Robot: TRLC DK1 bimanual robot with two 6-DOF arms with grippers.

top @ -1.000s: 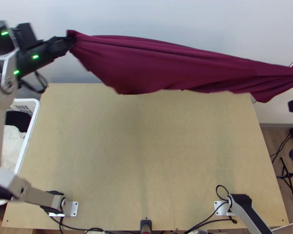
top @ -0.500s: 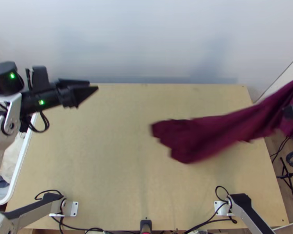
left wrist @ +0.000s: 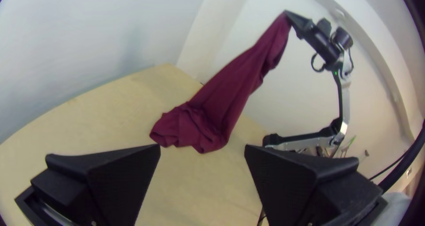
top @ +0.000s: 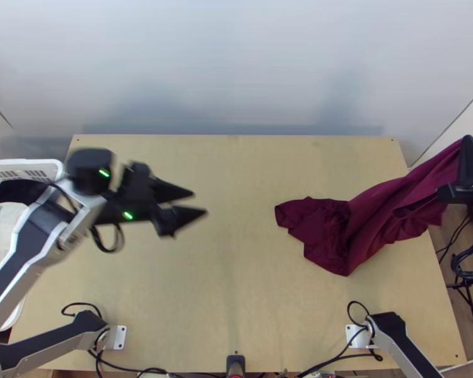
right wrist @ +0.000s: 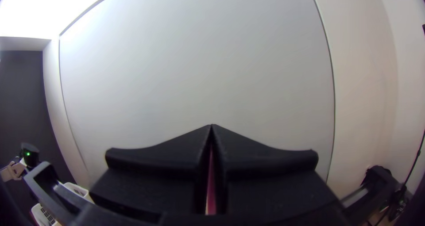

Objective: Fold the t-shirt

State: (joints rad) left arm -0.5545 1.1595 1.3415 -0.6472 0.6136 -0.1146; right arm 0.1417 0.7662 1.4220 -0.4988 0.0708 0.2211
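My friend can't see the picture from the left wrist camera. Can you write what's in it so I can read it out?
A dark red t-shirt hangs from the right gripper, its lower end bunched on a light wooden table. In front, the left gripper holds nothing, its jaws wide open.

In the top view the left gripper [top: 199,202] is blurred, and the white basket [top: 16,166] is cut off. The right gripper [top: 470,141] hides the pinched part of the t-shirt [top: 385,205].
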